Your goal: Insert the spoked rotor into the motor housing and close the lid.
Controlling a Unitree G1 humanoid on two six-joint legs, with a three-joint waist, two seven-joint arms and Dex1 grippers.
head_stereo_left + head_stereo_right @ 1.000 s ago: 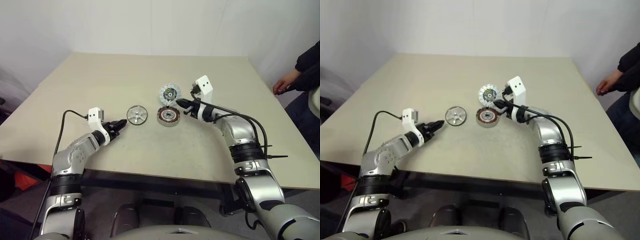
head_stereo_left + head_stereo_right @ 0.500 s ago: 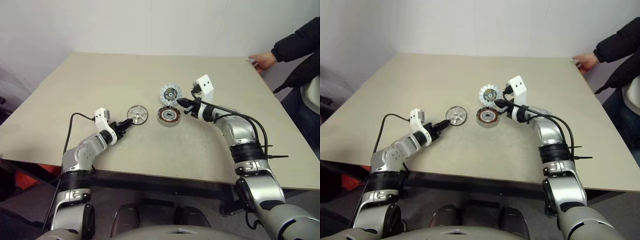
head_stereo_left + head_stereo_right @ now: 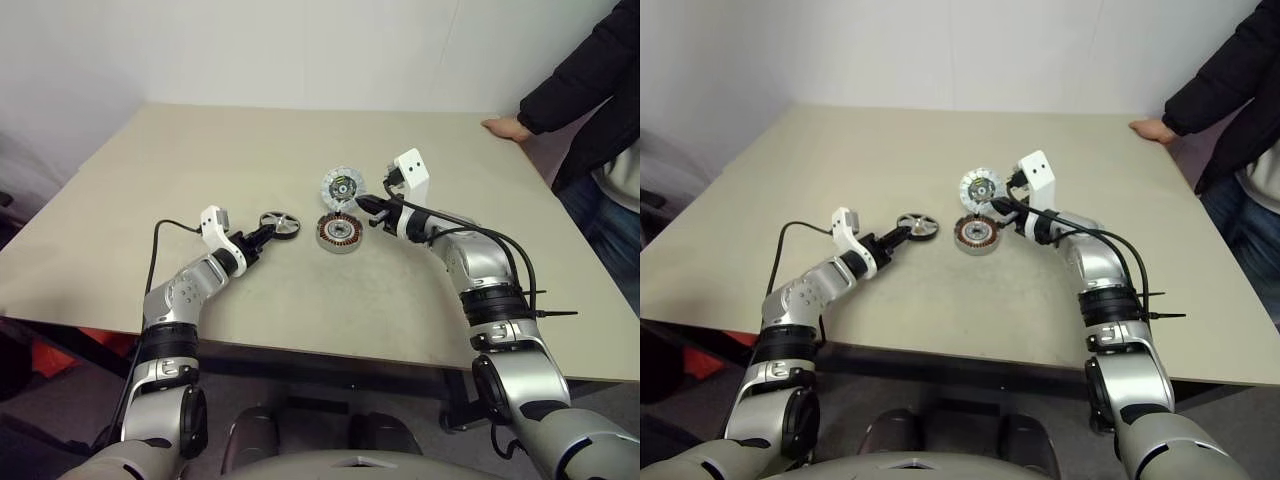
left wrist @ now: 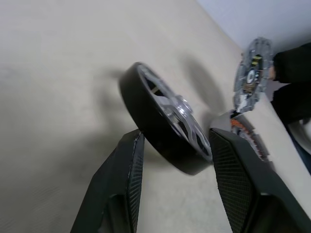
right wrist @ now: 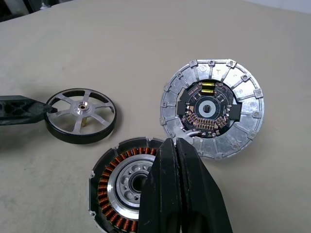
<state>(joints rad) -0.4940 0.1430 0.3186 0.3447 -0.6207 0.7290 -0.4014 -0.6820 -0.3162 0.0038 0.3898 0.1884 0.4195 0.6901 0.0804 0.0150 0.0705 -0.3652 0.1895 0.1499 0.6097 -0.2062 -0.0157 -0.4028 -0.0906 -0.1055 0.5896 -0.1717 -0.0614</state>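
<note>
The spoked rotor (image 3: 281, 224), a silver spoked wheel in a dark rim, stands tilted with one edge raised off the table. My left gripper (image 3: 265, 233) is part open around its near rim, and the wrist view shows the rotor (image 4: 170, 121) wedged between both fingers. The motor housing (image 3: 338, 232) with copper windings sits just to the rotor's right. The lid (image 3: 341, 187), a ribbed silver disc with a dark centre, lies right behind the housing. My right gripper (image 3: 361, 206) is shut and empty, hovering at the housing's far right edge, its tips (image 5: 177, 145) between housing (image 5: 121, 189) and lid (image 5: 214, 109).
The beige table (image 3: 200, 160) spreads wide around the parts. A person in a dark sleeve stands at the right, with a hand (image 3: 505, 127) resting on the table's far right corner.
My left gripper moved forward and right to the rotor and has its rim between its part-open fingers; the rotor went from flat to tilted. The person's hand moved onto the table corner. The right arm stayed still.
</note>
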